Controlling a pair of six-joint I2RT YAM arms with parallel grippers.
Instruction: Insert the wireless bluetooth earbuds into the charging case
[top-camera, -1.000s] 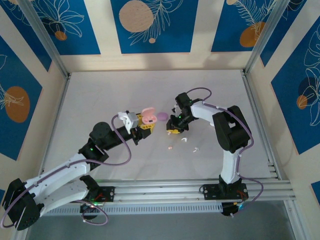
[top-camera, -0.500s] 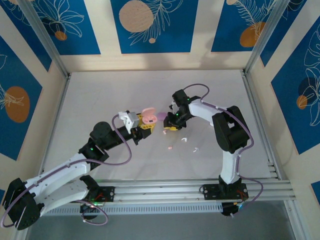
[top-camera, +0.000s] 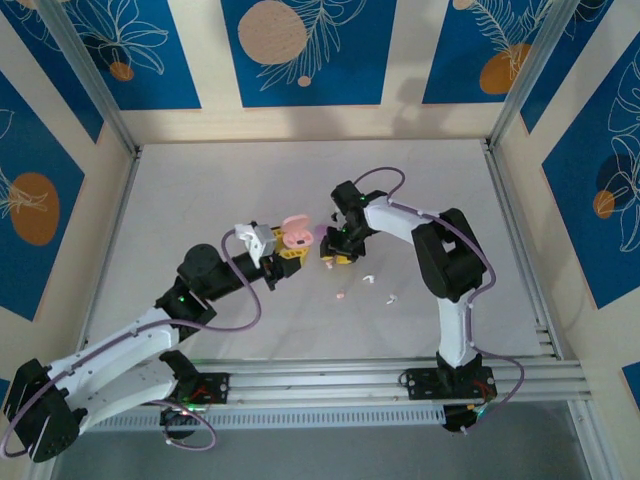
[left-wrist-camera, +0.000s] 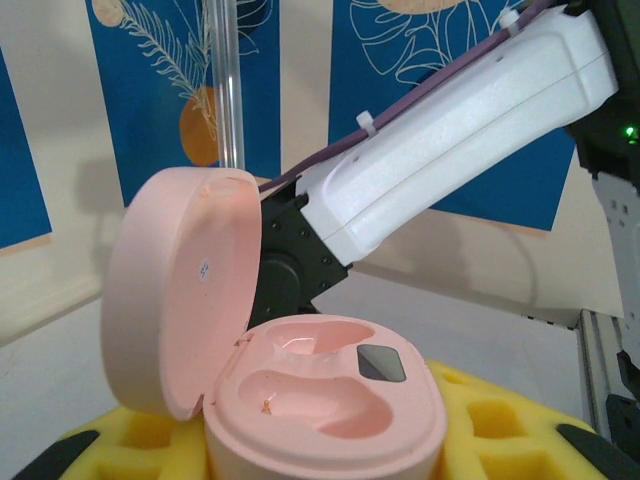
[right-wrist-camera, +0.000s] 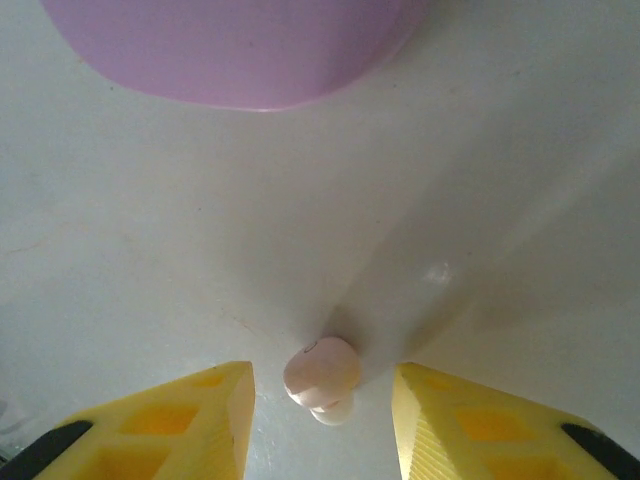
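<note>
While the left gripper (top-camera: 288, 250) clamped the open pink case (left-wrist-camera: 320, 400), the right gripper (right-wrist-camera: 322, 400) straddled a pink earbud (right-wrist-camera: 321, 370) at six o'clock, jaws parted; a pinch seemed due next.

A robot lab cell: aluminium frame posts (top-camera: 88, 80), leaf-print panels (top-camera: 350, 60) (blue, orange), a white worktable (top-camera: 200, 190).

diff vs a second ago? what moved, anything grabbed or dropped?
Right gripper shifted slightly left toward the open pink case, staying near it. Its jaws stand apart around a pale pink earbud lying on the table, not clamping it. Left gripper kept holding the case in place; the three loose earbuds stayed put.
</note>
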